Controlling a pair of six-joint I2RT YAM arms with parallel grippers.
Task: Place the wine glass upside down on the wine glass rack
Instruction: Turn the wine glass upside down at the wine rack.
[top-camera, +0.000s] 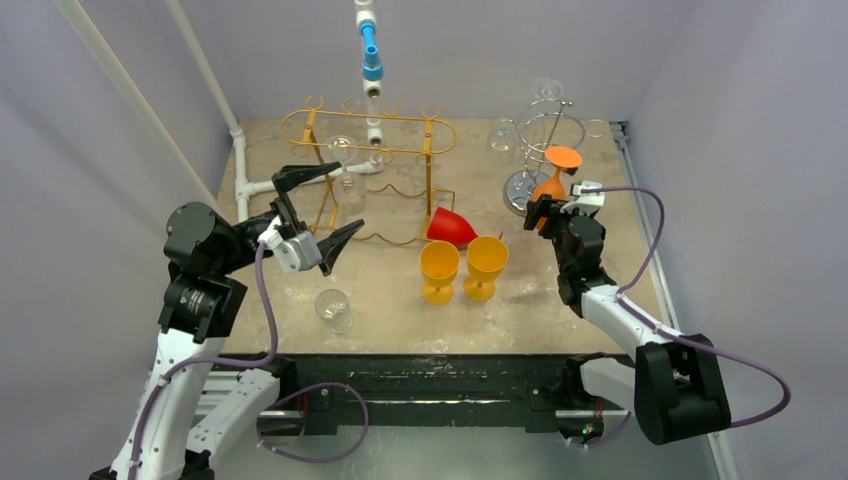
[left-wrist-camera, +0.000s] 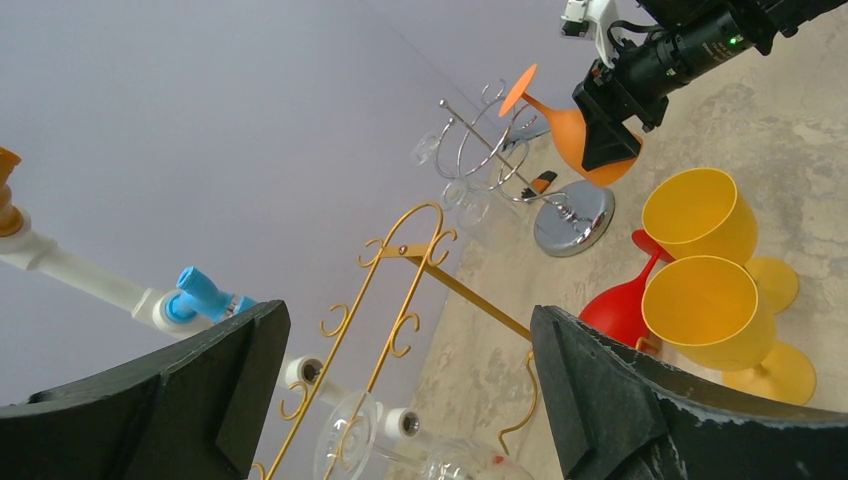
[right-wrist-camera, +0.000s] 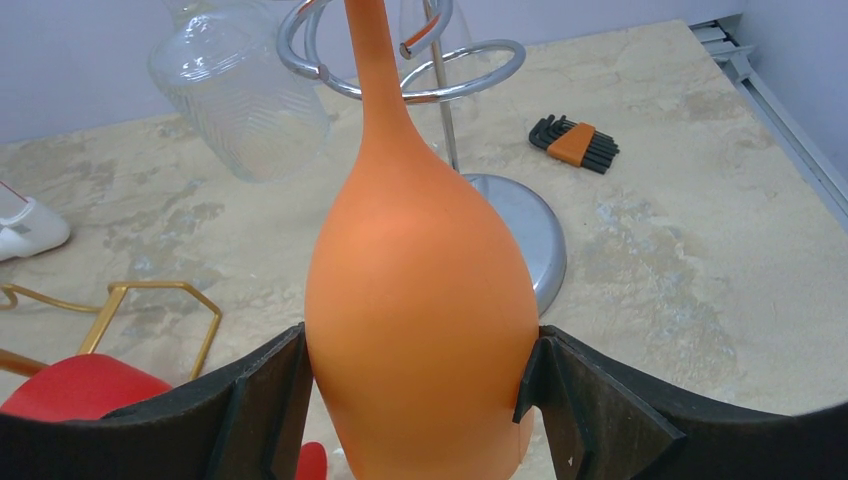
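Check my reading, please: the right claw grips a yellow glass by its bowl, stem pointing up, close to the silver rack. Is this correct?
Only the colour is wrong. The right claw grips the orange glass, not a yellow one; the yellow glasses stand apart, untouched. The right wrist view shows this. By its bowl, stem up, close to the silver rack: correct.

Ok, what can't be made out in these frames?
- Orange glass rim: right wrist view, cut off by the bottom edge.
- Its foot against the chrome rack: top view, too small; right wrist view, cut off at the top.
- Clear glass on the gold rack: left wrist view, cut off below.
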